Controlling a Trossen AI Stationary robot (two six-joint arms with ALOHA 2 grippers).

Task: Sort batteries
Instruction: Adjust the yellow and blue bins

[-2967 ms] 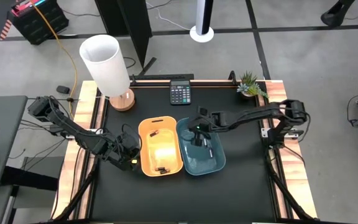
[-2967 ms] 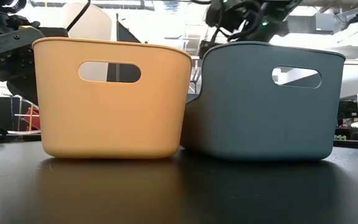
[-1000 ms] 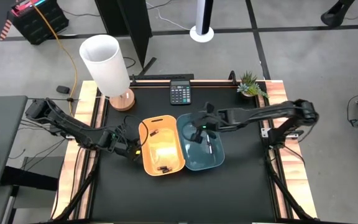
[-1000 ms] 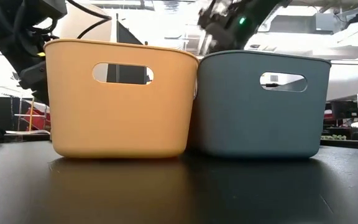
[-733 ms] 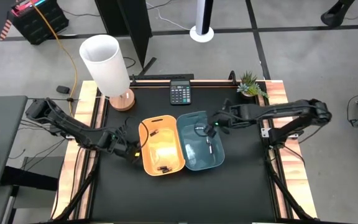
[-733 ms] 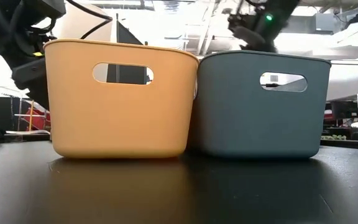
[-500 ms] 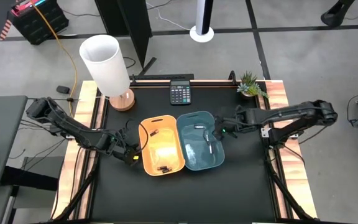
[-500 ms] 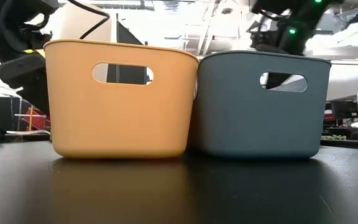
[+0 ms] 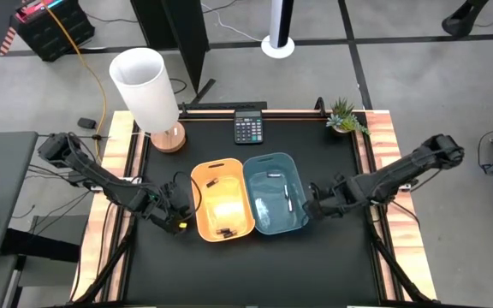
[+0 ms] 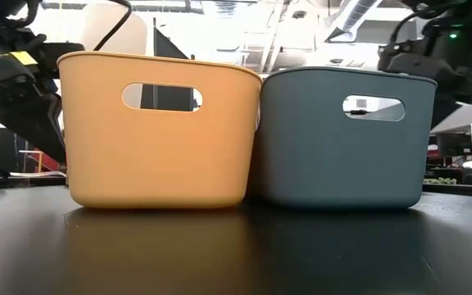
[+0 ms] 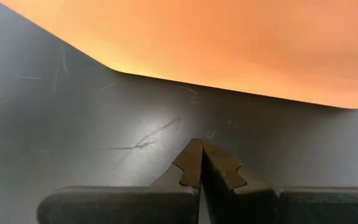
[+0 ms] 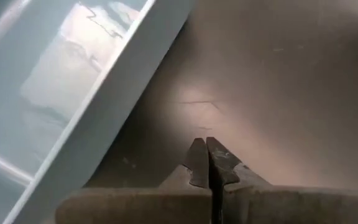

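The batteries lie in two bins. Two dark ones (image 9: 213, 180) (image 9: 222, 233) rest on the floor of the yellow bin (image 9: 197, 205). Two white ones (image 9: 274, 174) (image 9: 287, 198) rest in the blue bin (image 9: 301, 218). My left gripper (image 9: 181, 225) (image 11: 201, 163) is shut, low over the table just left of the yellow bin's wall (image 11: 229, 43). My right gripper (image 9: 309, 208) (image 12: 206, 163) is shut, low beside the blue bin's right rim (image 12: 104, 106). Neither holds anything. In the low view both bins (image 10: 154, 131) (image 10: 342, 139) stand side by side.
A black calculator (image 9: 247, 129) lies at the far edge. A white lamp (image 9: 148, 90) stands at the far left corner and a small plant (image 9: 343, 115) at the far right corner. The black tabletop (image 9: 255, 265) stretches in front of the bins.
My right gripper has left the space above the blue bin, swinging toward the table's right edge, then toward the near edge and down beside the bin's right wall. My left gripper has drifted slightly toward the near edge. The bins have shifted slightly.
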